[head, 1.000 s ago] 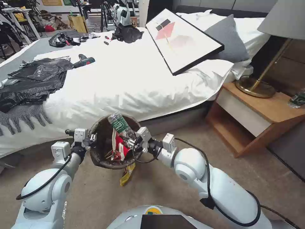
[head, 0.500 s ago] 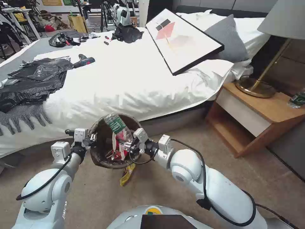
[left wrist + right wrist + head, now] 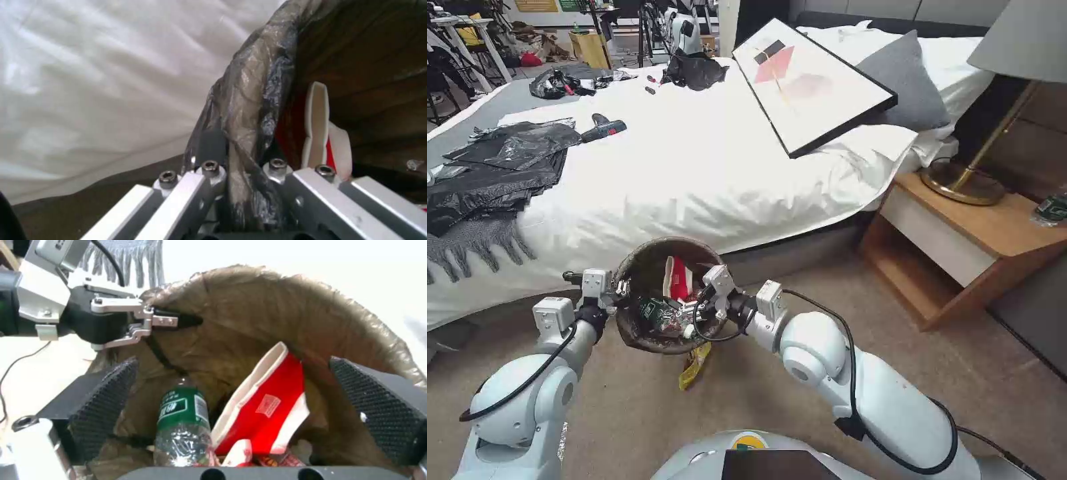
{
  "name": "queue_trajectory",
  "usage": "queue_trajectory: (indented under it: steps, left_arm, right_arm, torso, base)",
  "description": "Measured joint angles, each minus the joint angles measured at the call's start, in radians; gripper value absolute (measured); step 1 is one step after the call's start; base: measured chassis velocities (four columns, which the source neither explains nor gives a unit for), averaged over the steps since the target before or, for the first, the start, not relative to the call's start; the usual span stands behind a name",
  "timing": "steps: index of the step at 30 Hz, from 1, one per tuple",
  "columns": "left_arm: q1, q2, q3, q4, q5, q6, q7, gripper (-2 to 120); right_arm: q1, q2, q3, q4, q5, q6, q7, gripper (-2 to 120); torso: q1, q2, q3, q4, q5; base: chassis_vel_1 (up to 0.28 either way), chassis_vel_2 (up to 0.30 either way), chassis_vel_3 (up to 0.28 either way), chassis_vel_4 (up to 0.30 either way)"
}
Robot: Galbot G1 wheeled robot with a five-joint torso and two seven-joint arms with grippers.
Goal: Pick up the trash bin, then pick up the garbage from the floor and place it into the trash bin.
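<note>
Head view puts the trash bin (image 3: 668, 297) held up off the carpet just in front of the robot, near the bed's near edge, its crinkled brown-black liner folded over the rim. Inside lie the green bottle (image 3: 182, 426), on its side among the litter, and a red-and-white snack packet (image 3: 267, 403) standing against the far wall. The bin looks light and thin-walled, and the liner slick and loose, so a pinch on the rim probably holds best where bag and plastic are caught together; a grip on the bag alone could slip. That is where the left gripper (image 3: 617, 291) sits, on the bin's left rim, its fingers clamped over the bagged edge, as the left wrist view confirms. The right gripper (image 3: 697, 313) hangs over the bin's right side with its textured pads (image 3: 104, 400) spread wide and nothing between them. The bottle seems crushable and slippery, best taken across its labelled middle. On the carpet just under the bin's near edge lies a yellow wrapper (image 3: 694, 365), thin, limp and flat, likely to need a pinch on a raised crease.
</note>
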Motion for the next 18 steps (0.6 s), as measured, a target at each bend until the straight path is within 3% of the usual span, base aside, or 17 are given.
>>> queue_trajectory:
  steps: [13, 18]
  left_arm:
    - [0.002, 0.0, 0.001, -0.002, 0.0, 0.0, 0.0, 3]
    - [0.005, -0.004, -0.002, -0.003, -0.001, 0.0, -0.002, 3]
  right_arm:
    - [-0.021, 0.027, 0.081, 0.048, 0.004, 0.002, 0.005, 100]
    - [-0.079, 0.033, 0.219, 0.093, 0.009, 0.023, -0.009, 100]
  torso:
    - [0.0, 0.0, 0.0, 0.0001, 0.0001]
    - [0.0, 0.0, 0.0, -0.0001, 0.0001]
  base:
    - [0.0, 0.0, 0.0, 0.0]
    - [0.0, 0.0, 0.0, 0.0]
